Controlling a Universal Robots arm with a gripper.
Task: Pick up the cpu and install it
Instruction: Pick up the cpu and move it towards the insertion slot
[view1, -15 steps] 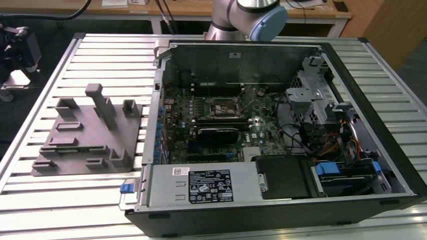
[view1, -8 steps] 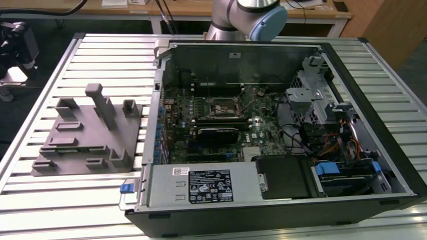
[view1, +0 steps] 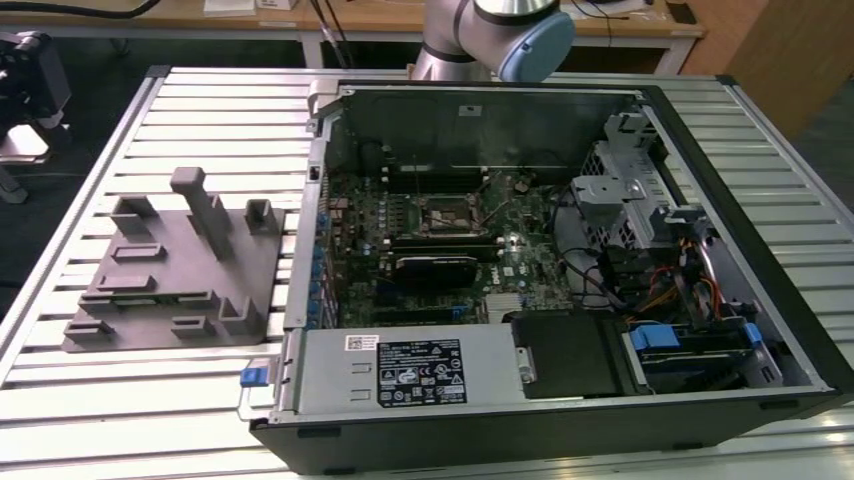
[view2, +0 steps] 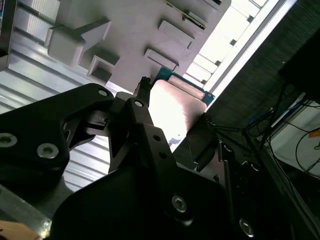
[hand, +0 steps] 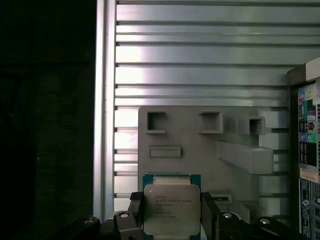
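Count: 1 robot arm (view1: 494, 30) in the exterior view. 1 gripper (hand: 171, 220) w/ 2 fingers (hand: 210, 212), and 1 cpu (hand: 171, 210) pinched betw. them in both wrist views. 1 grey fixture block (view1: 160, 270); in the first wrist view its face has 3 square pockets (hand: 156, 121) in a row + 1 oblong slot (hand: 165, 151). 1 open PC case (view1: 561, 445), inside it 1 mainboard (view1: 521, 250), 1 socket frame (view1: 443, 212) approx. mid-board, and 1 silver PSU box (view1: 400, 372) at the near end. 1 slatted metal table (view1: 200, 110) under case + block.
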